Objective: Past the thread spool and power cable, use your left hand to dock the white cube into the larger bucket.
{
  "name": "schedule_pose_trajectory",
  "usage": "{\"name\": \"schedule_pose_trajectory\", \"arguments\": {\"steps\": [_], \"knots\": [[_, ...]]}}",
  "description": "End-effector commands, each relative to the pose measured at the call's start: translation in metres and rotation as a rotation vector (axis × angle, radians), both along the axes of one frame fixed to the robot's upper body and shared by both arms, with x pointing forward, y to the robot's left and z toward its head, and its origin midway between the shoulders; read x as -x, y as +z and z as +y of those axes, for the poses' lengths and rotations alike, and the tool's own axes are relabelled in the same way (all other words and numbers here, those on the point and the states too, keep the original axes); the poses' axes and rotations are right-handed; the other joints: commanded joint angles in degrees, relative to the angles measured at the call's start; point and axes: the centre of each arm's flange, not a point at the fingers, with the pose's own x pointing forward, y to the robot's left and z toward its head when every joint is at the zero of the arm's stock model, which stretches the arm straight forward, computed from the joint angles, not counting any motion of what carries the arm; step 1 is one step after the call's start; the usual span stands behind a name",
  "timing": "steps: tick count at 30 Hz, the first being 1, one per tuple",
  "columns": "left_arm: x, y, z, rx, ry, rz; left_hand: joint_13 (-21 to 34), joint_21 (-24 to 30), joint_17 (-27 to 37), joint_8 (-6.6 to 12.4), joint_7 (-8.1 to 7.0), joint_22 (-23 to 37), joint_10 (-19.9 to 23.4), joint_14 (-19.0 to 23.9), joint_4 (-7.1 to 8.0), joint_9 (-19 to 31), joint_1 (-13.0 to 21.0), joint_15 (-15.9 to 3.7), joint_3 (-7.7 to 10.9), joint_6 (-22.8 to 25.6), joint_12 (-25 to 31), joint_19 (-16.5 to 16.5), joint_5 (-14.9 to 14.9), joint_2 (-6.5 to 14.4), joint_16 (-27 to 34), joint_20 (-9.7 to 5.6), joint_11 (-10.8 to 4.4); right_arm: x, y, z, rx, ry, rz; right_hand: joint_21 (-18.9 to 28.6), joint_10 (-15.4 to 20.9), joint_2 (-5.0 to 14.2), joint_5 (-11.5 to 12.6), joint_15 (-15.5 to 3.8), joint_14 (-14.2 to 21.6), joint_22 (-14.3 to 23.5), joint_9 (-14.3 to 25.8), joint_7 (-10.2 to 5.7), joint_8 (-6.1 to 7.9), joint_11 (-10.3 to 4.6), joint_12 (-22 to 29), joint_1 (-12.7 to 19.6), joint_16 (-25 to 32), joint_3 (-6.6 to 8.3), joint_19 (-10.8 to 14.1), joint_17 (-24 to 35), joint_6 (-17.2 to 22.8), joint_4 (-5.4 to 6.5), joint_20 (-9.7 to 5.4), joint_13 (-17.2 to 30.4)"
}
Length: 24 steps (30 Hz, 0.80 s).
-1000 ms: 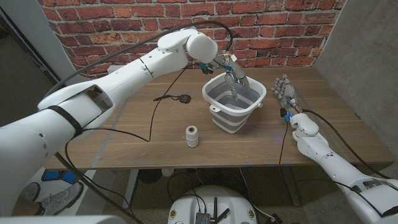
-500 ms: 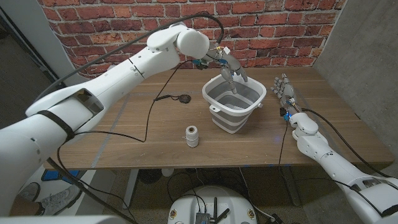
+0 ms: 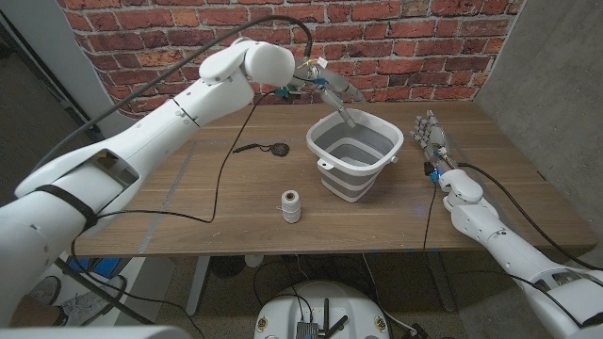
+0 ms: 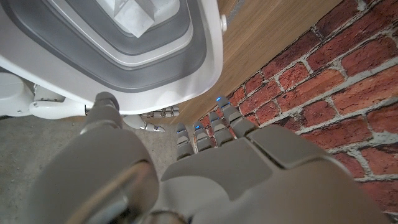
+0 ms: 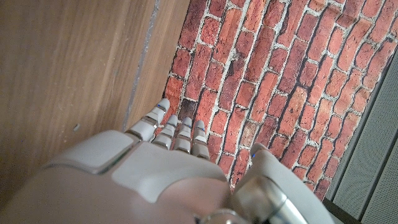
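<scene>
The cube [image 4: 134, 15] lies on the bucket's [image 3: 354, 158] floor. The left hand [image 3: 332, 89] hovers above the rim's far side, fingers apart and holding nothing. The docking looks done; next, the arm should clear away. The right hand [image 3: 433, 141] waits beside the bucket, fingers apart.

white cube [image 4: 134, 14] inside bucket [image 4: 155, 68]

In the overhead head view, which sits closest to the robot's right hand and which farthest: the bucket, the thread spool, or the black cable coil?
From the right hand, at the table's right side:
1. Bucket, just to its left, mid-table.
2. Thread spool, farther left, near the front edge.
3. Black cable coil, left of the bucket; slightly farther than the spool.
</scene>
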Motion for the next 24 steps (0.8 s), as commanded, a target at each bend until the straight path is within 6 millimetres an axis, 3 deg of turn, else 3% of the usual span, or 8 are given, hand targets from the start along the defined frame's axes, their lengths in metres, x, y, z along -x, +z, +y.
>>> {"name": "schedule_pose_trajectory", "arguments": {"steps": [1,7,10,16,19,24], "knots": [[0.001,-0.008,0.037,0.222,0.02,0.064,0.1,-1.4,0.2,-0.15,0.23,0.3,-1.7,-1.2,0.37,0.1,-1.6,0.43,-0.28,-2.0,-0.2,-1.1,-0.2,0.6,-0.1,-1.68,0.59,0.002,0.001,0.002,0.006,0.002,0.001,0.4,0.1,3.59,-0.1,-0.9,-0.4,0.2,0.3,-0.2,0.02,-0.11,0.2,0.0,0.2,-0.03,0.0,0.1,-0.1,-0.18,0.2,0.1],[0.003,-0.016,0.05,0.317,0.033,0.075,0.1,-3.4,0.1,-0.08,0.81,0.3,-3.3,-2.9,0.61,0.0,-3.3,1.38,-0.55,-3.8,-0.2,-2.8,-0.3,0.8,-0.2,-1.2,1.42,0.003,0.0,0.003,0.01,0.005,-0.002,0.4,0.1,3.62,-0.1,-0.91,-0.4,0.2,0.3,-0.25,0.08,-0.08,0.2,0.0,0.2,0.02,0.0,0.1,0.0,-0.25,0.25,0.1],[0.003,-0.021,0.059,0.386,0.031,0.082,0.0,-5.5,0.1,-0.06,1.2,0.3,-5.1,-4.7,0.93,0.0,-4.9,2.27,-0.78,-5.1,-0.3,-5.4,-0.4,1.2,-0.3,-0.52,1.75,0.004,0.001,0.003,0.014,0.007,-0.002,0.3,0.1,3.59,-0.1,-0.89,-0.4,0.2,0.3,-0.21,0.07,-0.07,0.2,0.1,0.2,0.02,-0.1,0.1,0.0,-0.28,0.27,0.1],[0.002,-0.037,0.075,0.498,0.032,0.083,0.0,-6.9,0.1,-0.19,2.84,0.3,-6.2,-6.4,1.12,-0.1,-6.3,2.71,-0.86,-7.1,-0.1,-6.5,-0.4,1.7,-0.2,-1.15,3.45,0.006,0.002,0.003,0.024,0.008,-0.003,0.3,0.1,3.61,-0.1,-0.89,-0.4,0.2,0.3,-0.23,0.04,-0.06,0.2,0.1,0.2,0.05,-0.1,0.1,-0.1,-0.33,0.18,0.1],[0.001,-0.046,0.082,0.557,0.035,0.076,-0.1,-7.6,0.1,-0.19,3.3,0.3,-6.6,-7.3,1.13,-0.1,-6.7,2.9,-0.84,-7.8,-0.1,-7.2,-0.4,2.0,-0.3,-1.51,3.55,0.007,0.004,0.004,0.032,0.008,-0.005,0.3,0.0,3.63,-0.1,-0.92,-0.4,0.2,0.3,-0.25,0.05,-0.06,0.2,0.1,0.2,0.06,-0.1,0.1,-0.1,-0.35,0.13,0.1],[0.0,-0.059,0.092,0.648,0.044,0.08,-0.1,-8.8,0.1,0.02,6.19,0.3,-7.4,-8.3,1.11,-0.1,-7.8,3.01,-1.0,-8.6,0.0,-8.4,-0.3,2.2,-0.2,-1.8,4.38,0.009,0.006,0.004,0.037,0.006,-0.008,0.3,0.1,3.63,-0.1,-0.93,-0.4,0.2,0.3,-0.24,0.06,-0.06,0.2,0.1,0.2,0.05,-0.1,0.1,-0.1,-0.36,0.09,0.1]]}}
